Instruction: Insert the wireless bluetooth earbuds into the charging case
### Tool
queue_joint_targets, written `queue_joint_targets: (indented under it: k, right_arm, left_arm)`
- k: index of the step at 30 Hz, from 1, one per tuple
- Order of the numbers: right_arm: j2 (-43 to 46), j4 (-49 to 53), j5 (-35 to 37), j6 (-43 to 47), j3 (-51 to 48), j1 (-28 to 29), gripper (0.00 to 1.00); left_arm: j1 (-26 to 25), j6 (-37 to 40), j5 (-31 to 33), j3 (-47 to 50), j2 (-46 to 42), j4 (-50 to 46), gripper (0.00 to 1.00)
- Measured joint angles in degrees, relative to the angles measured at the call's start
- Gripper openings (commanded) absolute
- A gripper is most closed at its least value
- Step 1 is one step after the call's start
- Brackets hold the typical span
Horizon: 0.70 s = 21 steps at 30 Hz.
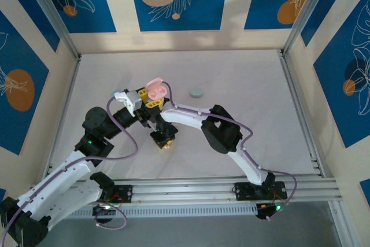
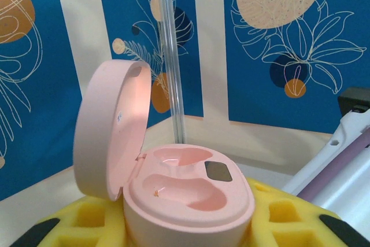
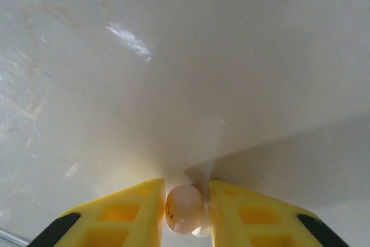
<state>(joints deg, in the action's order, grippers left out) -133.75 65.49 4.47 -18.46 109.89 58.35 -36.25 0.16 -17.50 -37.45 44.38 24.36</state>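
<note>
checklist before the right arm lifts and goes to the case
1. Case lid open: ok.
2. Both wells empty: ok.
3. Left claw shut on case, case upright: ok.
4. Earbud between right claw fingers: ok.
5. Grip firm enough to lift: cannot tell.
6. Earbud turned to fit a well: cannot tell.

Open pink case [image 1: 156,90], mint case [image 1: 197,92] nearby
</note>
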Motion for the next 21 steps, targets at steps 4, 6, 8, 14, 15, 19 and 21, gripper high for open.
queue_joint_targets:
  k: [4, 6, 8, 14, 15, 19, 21]
  right_arm:
    - [-0.22, 0.37, 0.20, -0.17, 0.35, 0.02, 0.22]
    - [-0.24, 0.48, 0.09, -0.50, 0.37, -0.17, 0.20]
    - [-0.15, 0.31, -0.48, -0.90, 0.15, -0.66, 0.19]
    - [4.96, -4.39, -7.17, -1.57, -6.75, -3.89, 0.19]
    - [6.82, -5.51, -9.18, -1.75, -8.50, -4.92, 0.19]
    - [15.37, -9.99, -17.27, -3.26, -14.80, -9.81, 0.19]
    - [20.17, -13.16, -21.84, -4.50, -18.36, -13.03, 0.20]
  left_arm:
    - [0.00, 0.00, 0.00, 0.00, 0.04, -0.02, 0.35]
    - [0.00, 0.00, 0.00, 0.00, 0.04, -0.02, 0.35]
    - [0.00, 0.00, 0.00, 0.00, 0.02, -0.02, 0.35]
    - [0.00, 0.00, 0.00, 0.00, 0.11, -0.02, 0.35]
    - [0.00, -0.02, 0.00, -0.02, 0.28, -0.02, 0.35]
    - [0.00, -0.17, 0.00, -0.55, 1.75, 0.00, 0.35]
    - [0.00, -0.26, -0.02, -0.59, 2.51, 0.04, 0.35]
